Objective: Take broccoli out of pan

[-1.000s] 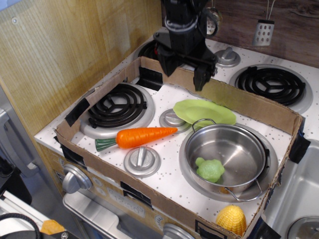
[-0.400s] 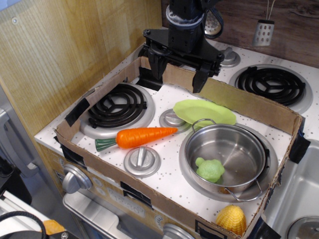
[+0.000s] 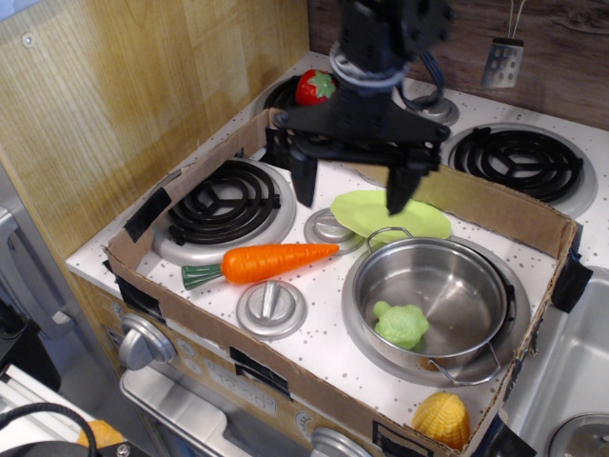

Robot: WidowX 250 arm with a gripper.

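The broccoli (image 3: 401, 325) is a small pale-green lumpy toy lying inside the pan (image 3: 476, 250), at its front left. The pan is a shiny steel pot with two wire loop handles, standing on the front right burner. My black gripper (image 3: 351, 195) hangs open and empty above the stove, its two fingers wide apart. It is behind and to the left of the pan, above the lime-green plate and a knob, well above the broccoli.
A lime-green plate (image 3: 390, 214) lies just behind the pan. An orange carrot (image 3: 269, 262) lies left of the pan. A yellow corn toy (image 3: 441, 420) sits at the front right corner. A strawberry (image 3: 315, 87) is at the back. Cardboard walls (image 3: 485, 205) ring the stove.
My gripper has moved forward and down from the back cardboard wall toward the plate and pan. The strawberry behind it is now uncovered.
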